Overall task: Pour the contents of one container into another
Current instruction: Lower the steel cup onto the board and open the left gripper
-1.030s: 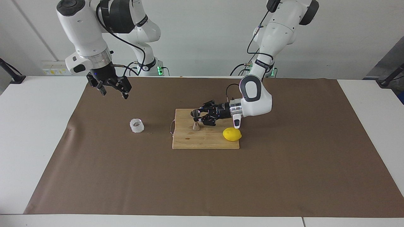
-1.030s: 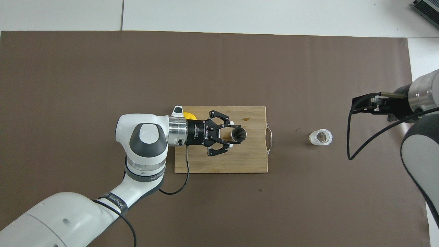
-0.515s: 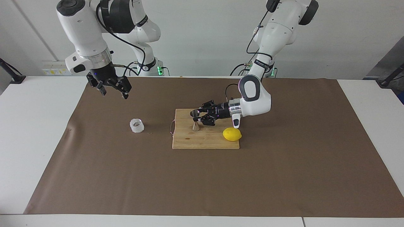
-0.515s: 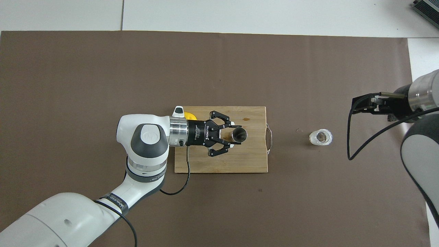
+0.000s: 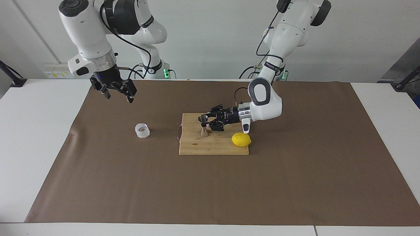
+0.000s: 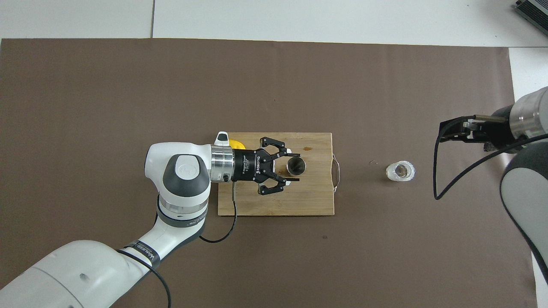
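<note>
With the left gripper (image 6: 294,166) fingers parted around the jigger (image 6: 296,166) mid-board (image 6: 317,201), I'd back straight off. Right gripper (image 5: 116,94) waits wide open over the mat's (image 5: 295,183) corner; glass (image 5: 142,130) nearby.

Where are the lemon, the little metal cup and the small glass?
lemon (image 5: 241,139), facing view, middle of its peel
metal jigger (image 6: 296,166), overhead view, its open top
glass tumbler (image 5: 142,130), facing view, its faceted wall
</note>
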Robot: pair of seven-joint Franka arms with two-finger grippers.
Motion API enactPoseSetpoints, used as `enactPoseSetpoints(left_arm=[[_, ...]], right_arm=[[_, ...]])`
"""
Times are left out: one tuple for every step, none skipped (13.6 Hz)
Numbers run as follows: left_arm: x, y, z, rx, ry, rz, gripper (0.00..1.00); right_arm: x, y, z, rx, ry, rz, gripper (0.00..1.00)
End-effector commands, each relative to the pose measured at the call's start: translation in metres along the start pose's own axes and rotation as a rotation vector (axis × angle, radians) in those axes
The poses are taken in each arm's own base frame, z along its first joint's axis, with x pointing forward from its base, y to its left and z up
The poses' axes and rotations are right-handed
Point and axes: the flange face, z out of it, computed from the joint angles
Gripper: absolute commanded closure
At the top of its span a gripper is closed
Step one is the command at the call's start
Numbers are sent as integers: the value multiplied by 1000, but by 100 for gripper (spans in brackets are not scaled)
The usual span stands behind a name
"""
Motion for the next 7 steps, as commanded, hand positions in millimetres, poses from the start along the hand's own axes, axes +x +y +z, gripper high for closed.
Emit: enactPoseSetpoints(left_arm=[[-3,-5,-6,-23,15,7,22],[-4,-4,-7,-26,17,10,3],[-4,-2,-9,-26,17,13,0],[-4,1,-12,-22,18,23,0],[-6,4,-15,-13,19,38,0],[-5,10,-18,-7,18,49,0],[-9,22,-31,-2,20,79,0]], right_arm=[[0,1,-4,20,-11,-16,0],[0,1,-4,20,-11,-18,0],[0,1,-4,20,-11,-18,0],[0,1,-4,20,-11,-18,0],[0,1,-4,20,-11,-18,0],[0,1,-4,20,-11,-16,0],[0,2,-4,20,-11,-16,0]])
